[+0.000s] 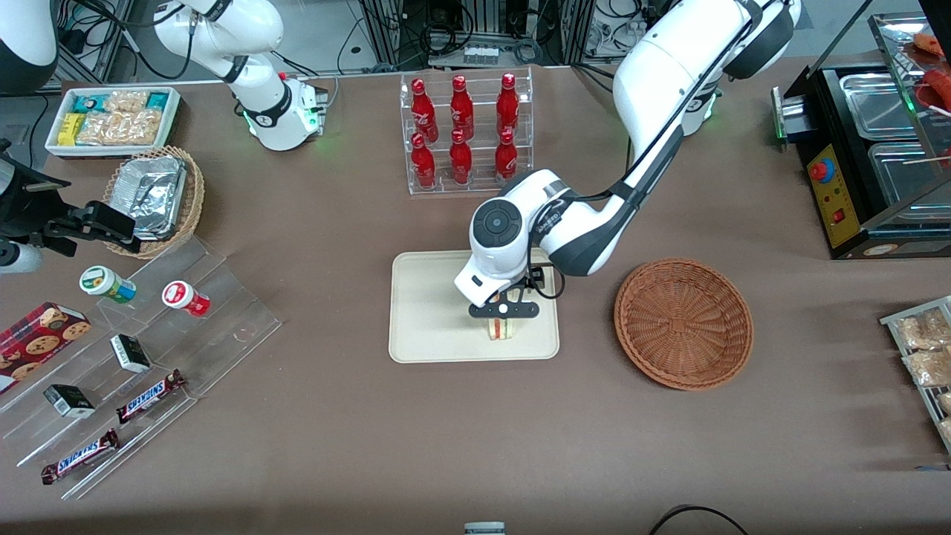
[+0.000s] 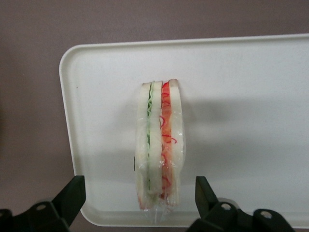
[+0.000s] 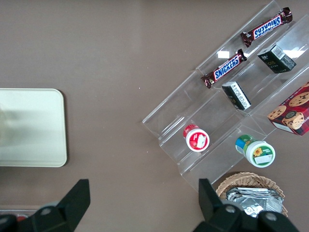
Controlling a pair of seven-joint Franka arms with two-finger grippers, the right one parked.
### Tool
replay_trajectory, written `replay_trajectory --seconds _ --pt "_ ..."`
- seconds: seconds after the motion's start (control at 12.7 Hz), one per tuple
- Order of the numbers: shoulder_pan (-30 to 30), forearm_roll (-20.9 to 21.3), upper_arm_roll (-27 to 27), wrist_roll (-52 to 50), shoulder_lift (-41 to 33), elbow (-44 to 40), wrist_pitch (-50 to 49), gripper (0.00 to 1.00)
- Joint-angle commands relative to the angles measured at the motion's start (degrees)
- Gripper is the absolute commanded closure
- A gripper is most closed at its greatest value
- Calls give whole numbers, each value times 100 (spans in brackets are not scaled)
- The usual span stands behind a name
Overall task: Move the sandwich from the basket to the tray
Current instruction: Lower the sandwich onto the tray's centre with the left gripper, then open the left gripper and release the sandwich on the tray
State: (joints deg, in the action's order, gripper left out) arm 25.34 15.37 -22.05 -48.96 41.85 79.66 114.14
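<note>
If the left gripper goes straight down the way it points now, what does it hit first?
Probably the sandwich, standing on edge on the tray between the open gripper fingers; their height above it is unclear.

Mock shop counter in a robot lab, red bottles rack (image 1: pixel 466 134), Snickers bars (image 1: pixel 149 396) (tiered acrylic display), cabling at the table's edge

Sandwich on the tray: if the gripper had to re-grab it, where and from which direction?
Grip the sandwich across its two flat bread faces, coming straight down from above. It stands on edge on the tray with its layered cut edge up, so the faces are upright and parallel. The gripper hangs over it, fingers open and clear on either side; closing would pinch the bread, not the filling edge.
</note>
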Motion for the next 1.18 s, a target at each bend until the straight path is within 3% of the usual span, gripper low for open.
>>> replay_trajectory --seconds 0.0,0.39,0.63,0.87,1.11 --pt "15 54 42 -122 -220 -170 -260 0" --pt "-196 115 51 -52 -669 -187 -436 0" --pt "-249 546 60 -78 -1002 -222 -830 0" --pt "-592 283 77 -113 -1161 -810 -1419 0" --pt "-775 291 78 -96 -1223 -1285 -2368 0"
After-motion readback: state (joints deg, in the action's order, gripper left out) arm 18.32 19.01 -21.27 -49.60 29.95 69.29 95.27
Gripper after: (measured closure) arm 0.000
